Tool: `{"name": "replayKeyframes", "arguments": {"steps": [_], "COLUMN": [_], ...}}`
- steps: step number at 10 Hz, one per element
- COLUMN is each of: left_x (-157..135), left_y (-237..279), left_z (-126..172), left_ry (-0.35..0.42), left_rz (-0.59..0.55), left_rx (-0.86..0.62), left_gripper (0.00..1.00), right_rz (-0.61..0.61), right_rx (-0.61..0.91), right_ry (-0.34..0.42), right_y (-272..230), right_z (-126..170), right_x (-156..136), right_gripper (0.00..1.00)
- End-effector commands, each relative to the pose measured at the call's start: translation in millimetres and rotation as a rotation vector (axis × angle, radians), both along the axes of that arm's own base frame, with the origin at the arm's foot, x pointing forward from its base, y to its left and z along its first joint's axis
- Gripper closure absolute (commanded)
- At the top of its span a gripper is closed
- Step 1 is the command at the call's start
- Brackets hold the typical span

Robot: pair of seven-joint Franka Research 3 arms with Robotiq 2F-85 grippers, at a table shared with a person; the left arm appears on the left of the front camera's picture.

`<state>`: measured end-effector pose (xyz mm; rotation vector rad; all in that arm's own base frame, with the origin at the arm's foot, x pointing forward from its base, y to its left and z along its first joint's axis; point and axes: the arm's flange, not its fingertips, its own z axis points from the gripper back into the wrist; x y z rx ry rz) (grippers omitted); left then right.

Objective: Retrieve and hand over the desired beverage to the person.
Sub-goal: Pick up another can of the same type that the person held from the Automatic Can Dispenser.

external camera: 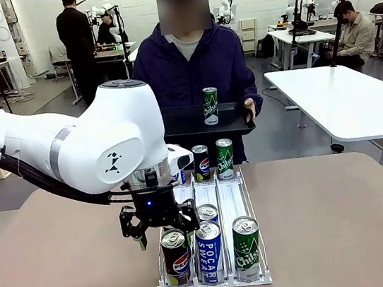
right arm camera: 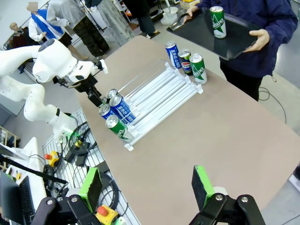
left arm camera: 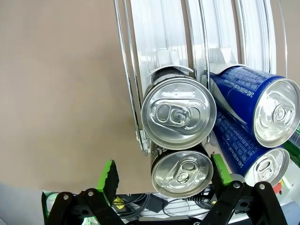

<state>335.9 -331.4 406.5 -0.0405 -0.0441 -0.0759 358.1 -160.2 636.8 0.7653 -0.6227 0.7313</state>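
Claw above front Pepsi, nothing gripped

L gripper (external camera: 159, 228) hangs low-centre in front view, just behind front Pepsi can (external camera: 175, 258) in picture-left lane of white rack (external camera: 229, 199). Wrist view: green pads (left arm camera: 108, 174) spread wide either side of a can top at frame bottom. One pad is well off it, the other near its rim; contact unclear. Pocari can (external camera: 210, 251) & green Chilsung can (external camera: 247, 248) sit beside Pepsi, front row. 3 more cans (right arm camera: 186, 60) at rack's far end. Person (external camera: 191, 65) top centre w/ black tray (external camera: 181, 123), green can (external camera: 210, 105) upright on it. R gripper (right arm camera: 146, 185) open, nothing btwn pads, high over table (right arm camera: 225, 131).
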Motion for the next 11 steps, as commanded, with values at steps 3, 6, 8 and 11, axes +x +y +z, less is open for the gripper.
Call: {"name": "replayKeyframes", "arguments": {"steps": [3,6,8,11], "left_x": [-2.0,-2.4,-2.5,-5.4], "left_y": [3.3,5.1,5.3,5.3], "left_z": [-2.8,-3.5,-4.1,-1.7], "left_ry": [-0.025,-0.019,-0.012,-0.01], "left_rz": [-0.002,-0.005,-0.011,-0.03], "left_rx": [-0.018,-0.024,-0.027,-0.032], "left_gripper": [0.59,1.0,0.93,1.0], "right_rz": [0.012,0.012,0.012,0.012], "right_rx": [0.03,0.03,0.03,0.03], "right_ry": [-0.022,-0.022,-0.022,-0.022], "right_y": [0.9,0.9,0.9,0.9], "right_z": [0.1,0.1,0.1,0.1], "right_x": [2.2,2.2,2.2,2.2], "right_gripper": [0.0,0.0,0.0,0.0]}}
